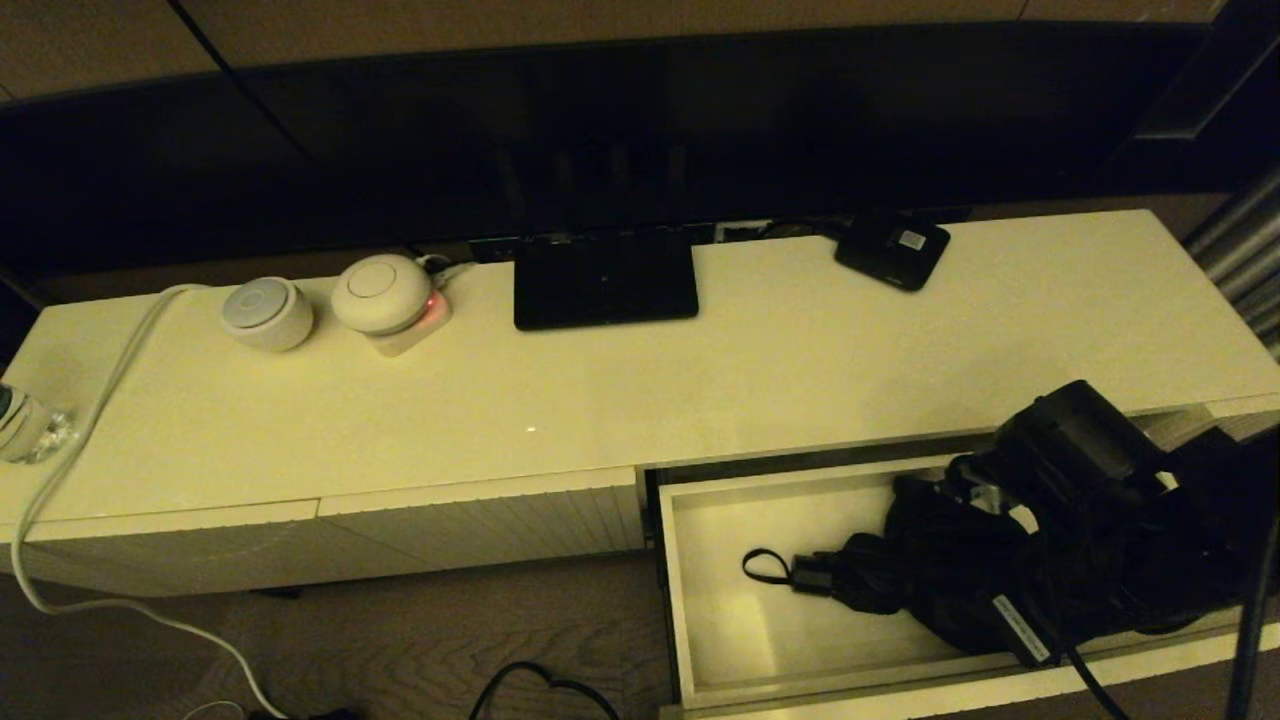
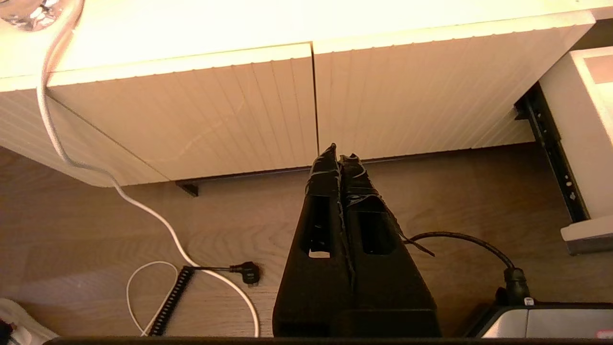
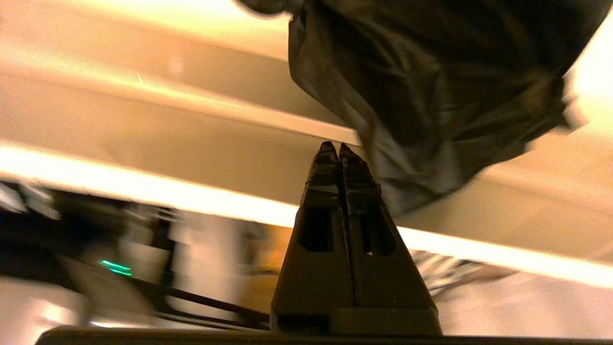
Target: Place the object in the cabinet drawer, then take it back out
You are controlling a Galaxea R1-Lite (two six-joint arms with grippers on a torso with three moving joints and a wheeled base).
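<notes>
The cabinet drawer (image 1: pixel 672 590) stands pulled out at the right end of the cream cabinet, its pale floor showing. The black umbrella (image 1: pixel 940 575) lies inside it, handle and wrist loop (image 1: pixel 765 567) pointing left, its bunchy canopy to the right. My right arm (image 1: pixel 1085 440) hangs over the drawer's right part, above the canopy. In the right wrist view the right gripper (image 3: pixel 339 146) is shut with nothing between its fingers, and the umbrella's fabric (image 3: pixel 431 72) lies just beside the tips. My left gripper (image 2: pixel 339 152) is shut and parked low before the closed ribbed panels.
On the cabinet top sit a flat black stand (image 1: pixel 605 278), a small black box with a white label (image 1: pixel 892 250), two white round devices (image 1: pixel 267 312) and a bottle (image 1: pixel 20 425). A white cable (image 1: pixel 90 430) drops to the floor, where more cables (image 2: pixel 206 270) lie.
</notes>
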